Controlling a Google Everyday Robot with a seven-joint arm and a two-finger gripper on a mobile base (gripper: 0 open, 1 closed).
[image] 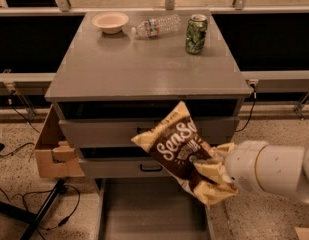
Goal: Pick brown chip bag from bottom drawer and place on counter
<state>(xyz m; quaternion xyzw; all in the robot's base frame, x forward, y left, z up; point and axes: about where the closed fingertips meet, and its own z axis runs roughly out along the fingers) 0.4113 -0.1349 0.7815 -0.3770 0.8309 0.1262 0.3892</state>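
The brown chip bag (176, 146), dark brown with pale yellow edges and white script, hangs tilted in front of the two upper drawer fronts. My gripper (206, 166) is shut on its lower right end, the white arm (271, 171) coming in from the right. Below it the bottom drawer (149, 209) is pulled open, its grey floor bare where it shows. The counter (144, 66) lies above and behind the bag.
On the counter's back edge stand a pale bowl (110, 21), a plastic bottle lying on its side (156, 25) and a green can (196, 34). A cardboard box (54, 151) sits left of the cabinet. Cables and a black stand leg (44, 211) lie on the floor at left.
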